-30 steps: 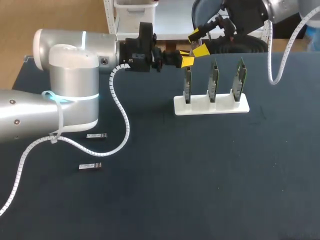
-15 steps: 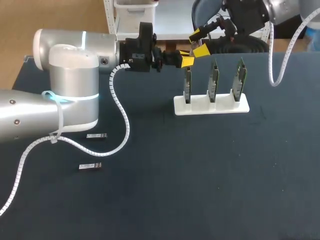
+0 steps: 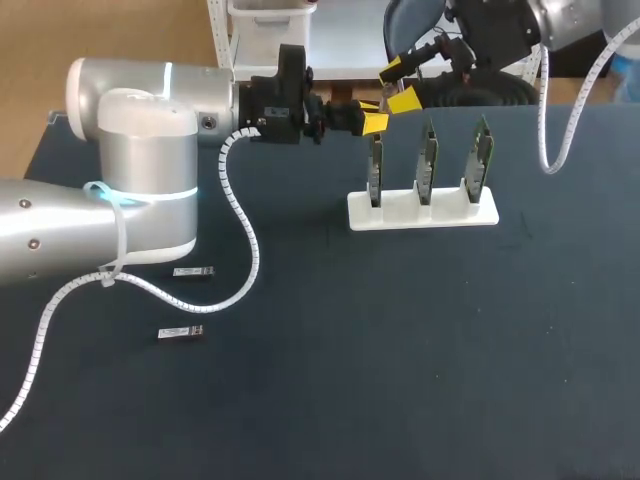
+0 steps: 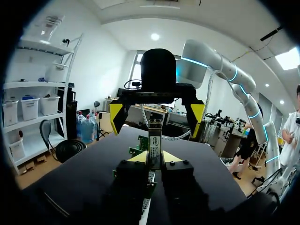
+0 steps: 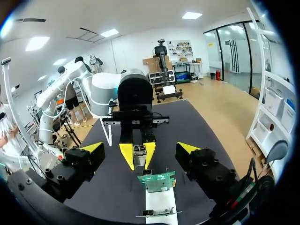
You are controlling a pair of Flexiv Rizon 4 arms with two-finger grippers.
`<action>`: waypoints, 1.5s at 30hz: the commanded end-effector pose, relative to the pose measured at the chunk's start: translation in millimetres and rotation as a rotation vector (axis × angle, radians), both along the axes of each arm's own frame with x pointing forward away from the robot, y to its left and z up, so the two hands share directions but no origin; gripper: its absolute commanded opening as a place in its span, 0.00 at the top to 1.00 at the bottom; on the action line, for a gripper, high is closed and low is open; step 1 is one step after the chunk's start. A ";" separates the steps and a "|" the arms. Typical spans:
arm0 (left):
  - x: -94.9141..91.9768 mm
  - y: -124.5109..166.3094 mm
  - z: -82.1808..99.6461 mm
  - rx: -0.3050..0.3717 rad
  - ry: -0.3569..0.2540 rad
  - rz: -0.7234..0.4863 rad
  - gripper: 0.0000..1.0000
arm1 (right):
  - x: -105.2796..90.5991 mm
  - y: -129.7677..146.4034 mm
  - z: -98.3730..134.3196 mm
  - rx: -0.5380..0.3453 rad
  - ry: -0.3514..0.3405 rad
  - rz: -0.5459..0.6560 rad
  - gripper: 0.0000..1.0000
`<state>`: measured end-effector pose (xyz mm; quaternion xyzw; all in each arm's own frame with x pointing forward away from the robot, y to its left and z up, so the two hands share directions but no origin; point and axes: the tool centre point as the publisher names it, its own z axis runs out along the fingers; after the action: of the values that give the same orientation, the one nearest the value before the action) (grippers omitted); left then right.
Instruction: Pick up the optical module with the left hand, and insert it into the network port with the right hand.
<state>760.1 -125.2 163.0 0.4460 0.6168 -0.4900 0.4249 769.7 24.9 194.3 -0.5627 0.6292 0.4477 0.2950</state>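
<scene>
Head view, from the left: the thick silver left arm reaches across the dark table. In front of its elbow a spare metal module lies flat, with a second spare module nearer the front edge. Further along, the left gripper hangs just above the leftmost of three upright green circuit boards slotted into a white plastic rack.

The left wrist view shows its yellow fingers pinched from both sides on a small silver optical module, which sticks out ahead of the tips. The right gripper faces it from just beyond. Its fingers are spread wide with nothing held. In the right wrist view its yellow fingertips stand well apart on either side of the module's end, not touching it.

Against the pictures from a second and half a second ago I can see nothing shifted. Both arms, the held module, the spares and the rack sit where they were.
</scene>
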 end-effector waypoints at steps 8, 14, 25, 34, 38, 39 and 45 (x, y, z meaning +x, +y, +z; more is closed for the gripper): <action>-1.3 -0.2 -0.8 -0.003 -0.003 0.005 1.00 | -2.4 2.4 -0.9 0.009 0.001 -0.001 1.00; -1.3 -0.2 -0.8 -0.003 -0.003 0.005 1.00 | -2.6 2.4 -1.9 0.007 0.001 -0.001 1.00; -1.3 -0.2 -0.8 -0.003 -0.003 0.005 1.00 | -2.6 1.9 -4.3 0.003 0.008 0.002 1.00; -1.3 -0.2 -0.8 -0.003 -0.003 0.005 0.00 | -4.1 1.4 -5.5 0.001 0.010 0.006 1.00; -1.3 -0.2 -0.8 -0.003 -0.003 0.005 0.00 | -3.7 -0.1 -4.7 0.002 0.007 0.003 1.00; -1.3 -0.2 -0.8 -0.003 -0.003 0.005 0.00 | -3.5 -0.5 -4.6 0.002 0.007 0.001 1.00; 1.2 11.4 0.1 0.051 -0.034 0.003 0.00 | -4.2 -1.7 -4.6 -0.001 0.007 0.002 1.00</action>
<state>762.9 -119.6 158.8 0.4599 0.6176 -0.4720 0.4293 767.3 23.9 189.5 -0.5618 0.6298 0.4506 0.2911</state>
